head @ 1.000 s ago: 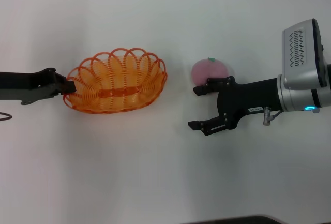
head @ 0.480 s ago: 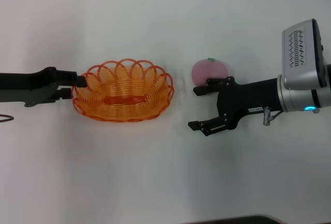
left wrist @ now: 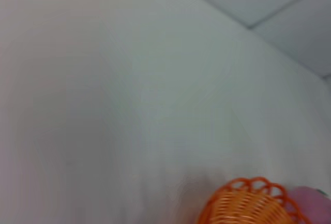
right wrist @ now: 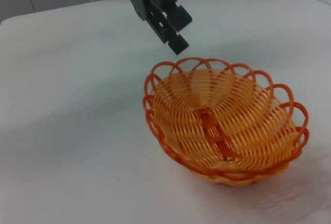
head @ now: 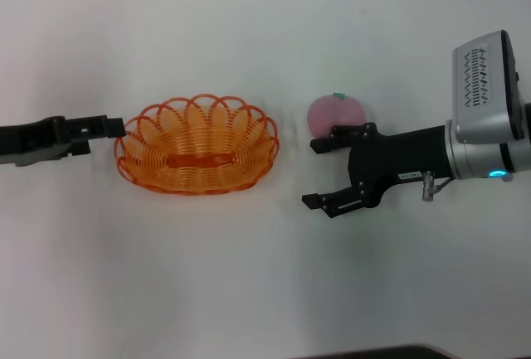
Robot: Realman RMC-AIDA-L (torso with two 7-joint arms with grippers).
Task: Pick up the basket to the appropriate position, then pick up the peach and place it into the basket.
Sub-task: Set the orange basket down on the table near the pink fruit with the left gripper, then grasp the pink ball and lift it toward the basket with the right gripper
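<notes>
I see the basket (head: 197, 145) sitting left of centre; my left gripper (head: 116, 126) just beside it, fingers opening; right gripper (head: 319, 173) spread near the peach (head: 336, 113).

Basket (head: 197, 145): looped orange plastic wire, glossy, with a flat solid centre strip. Peach (head: 336, 114): matt pink, smooth skin. Table (head: 249, 276): smooth white, faintly sheened. Right gripper (head: 323, 174) and left gripper (head: 114, 127): matt black plastic.

Basket and peach, both on table.
Orange oval wire basket (head: 197, 152) sits flat, upright, empty; pink peach (head: 336, 114) w/ green stub near its right.
</notes>
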